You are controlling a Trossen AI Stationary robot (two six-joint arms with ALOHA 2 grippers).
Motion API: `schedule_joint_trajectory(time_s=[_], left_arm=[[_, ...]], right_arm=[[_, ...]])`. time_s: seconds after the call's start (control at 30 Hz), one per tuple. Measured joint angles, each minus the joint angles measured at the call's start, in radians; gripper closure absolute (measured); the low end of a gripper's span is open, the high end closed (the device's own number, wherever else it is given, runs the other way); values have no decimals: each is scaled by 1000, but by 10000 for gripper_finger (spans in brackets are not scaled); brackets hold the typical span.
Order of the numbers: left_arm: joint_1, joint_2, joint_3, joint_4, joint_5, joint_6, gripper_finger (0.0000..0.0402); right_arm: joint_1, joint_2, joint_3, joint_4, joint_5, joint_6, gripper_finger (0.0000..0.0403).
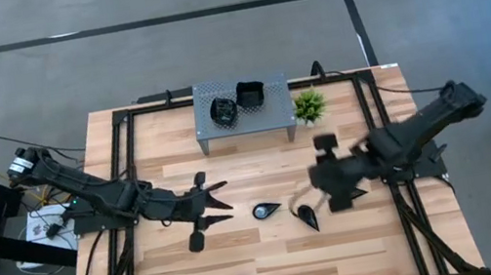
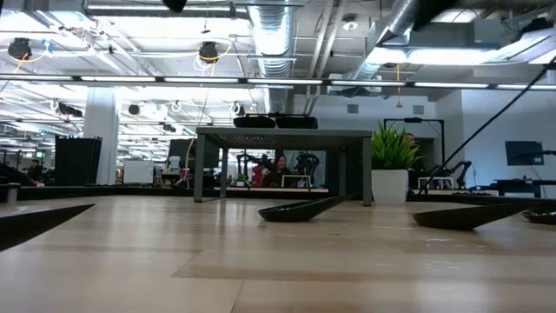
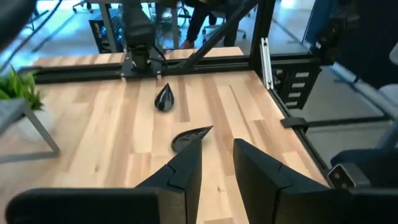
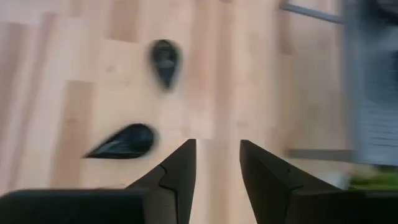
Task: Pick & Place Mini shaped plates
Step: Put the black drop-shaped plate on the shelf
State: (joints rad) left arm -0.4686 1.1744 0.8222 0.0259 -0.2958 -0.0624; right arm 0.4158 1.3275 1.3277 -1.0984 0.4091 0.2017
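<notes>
Two plates [image 1: 238, 102] sitting on the shelf [image 1: 209, 134]; five teardrops [image 1: 266, 210] lying on the table near the grippers. Right gripper [image 4: 217, 163] parted, empty, above them; left gripper [image 3: 217, 165] parted, empty, waiting

Two dark angular fingers [image 3: 186, 171] of the left gripper [image 3: 216, 167] stand parted with nothing between them above a pale wooden slatted tabletop [image 3: 112, 130]. Beyond lie two glossy black teardrop dishes: one [image 3: 188, 137] just past the fingertips, another [image 3: 165, 98] farther off near the black metal frame rail [image 3: 81, 70].
</notes>
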Motion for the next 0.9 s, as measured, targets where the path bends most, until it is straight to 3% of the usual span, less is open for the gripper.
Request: schedule_joint_trajectory(time_s=[0.2,0.3,0.57,0.67,0.77,0.9], left_arm=[[0,0,-92,74,0,-51,308],[2,0,-115,96,-22,-50,308],[14,0,-120,119,-56,-48,308],[14,0,-120,118,-55,-48,308],[14,-1,-120,118,-55,-47,308],[20,-1,-120,118,-55,-47,308]], right_arm=[[184,-114,-431,452,-20,179,284],[236,-96,-552,610,-34,318,284],[263,2,-521,334,-76,561,285],[265,35,-524,245,-148,626,285],[266,81,-540,204,-228,673,285],[265,138,-547,188,-243,671,285]])
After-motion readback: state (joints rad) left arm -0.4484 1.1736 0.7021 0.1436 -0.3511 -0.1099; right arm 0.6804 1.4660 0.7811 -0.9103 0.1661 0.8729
